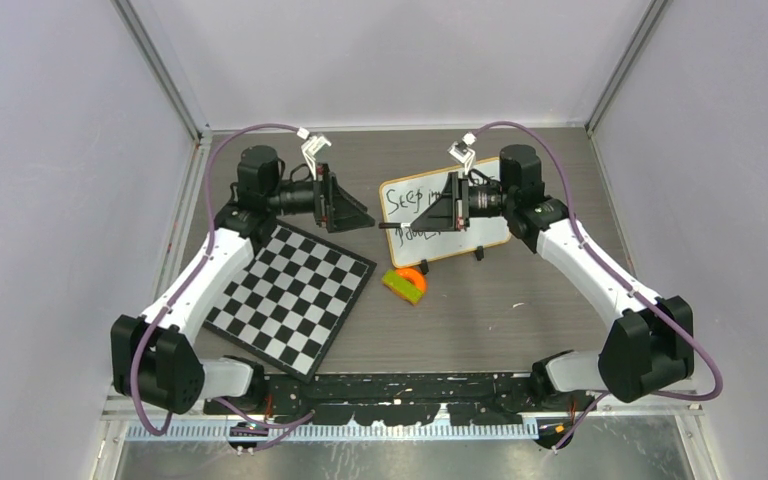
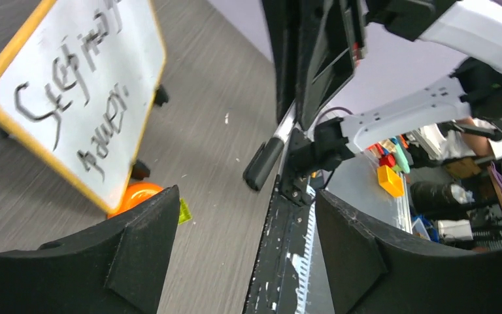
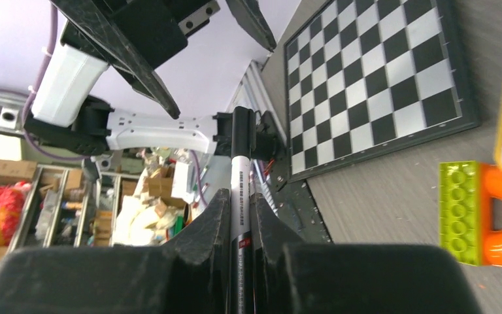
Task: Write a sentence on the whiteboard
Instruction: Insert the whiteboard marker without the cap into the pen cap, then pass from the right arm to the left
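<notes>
Notes small glossy white board with yellow-orange frame (image 1: 485,232) standing upright mid-table, just right of black-and-white chequered board (image 1: 290,300). Reads dark handwritten sentence (image 2: 72,98) in two lines across its face. Finds right gripper (image 3: 238,196) pinching slim black-and-white marker (image 3: 240,170). Finds left gripper (image 2: 247,196) spread wide, holding nothing, facing marker's black end.

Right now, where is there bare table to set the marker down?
Bare table lies in front of the whiteboard, between the orange-and-green block and the right arm. Crowded: the centre, where left claw, right claw and marker meet. The chequered board fills the left.
</notes>
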Controlling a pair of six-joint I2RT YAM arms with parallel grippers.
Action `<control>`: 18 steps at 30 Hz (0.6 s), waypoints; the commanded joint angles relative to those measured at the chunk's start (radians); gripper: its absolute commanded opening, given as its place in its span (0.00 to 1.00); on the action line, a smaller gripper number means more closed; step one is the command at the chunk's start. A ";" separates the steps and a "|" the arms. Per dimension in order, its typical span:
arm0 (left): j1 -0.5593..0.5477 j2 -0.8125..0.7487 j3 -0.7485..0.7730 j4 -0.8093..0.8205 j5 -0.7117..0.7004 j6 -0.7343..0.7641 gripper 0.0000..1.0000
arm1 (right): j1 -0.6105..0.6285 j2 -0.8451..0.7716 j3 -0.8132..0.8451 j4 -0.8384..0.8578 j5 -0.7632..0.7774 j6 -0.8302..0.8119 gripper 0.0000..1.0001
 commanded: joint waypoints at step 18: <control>-0.255 0.000 0.210 -0.653 -0.039 0.724 0.34 | 0.079 -0.007 0.040 -0.170 -0.079 -0.033 0.00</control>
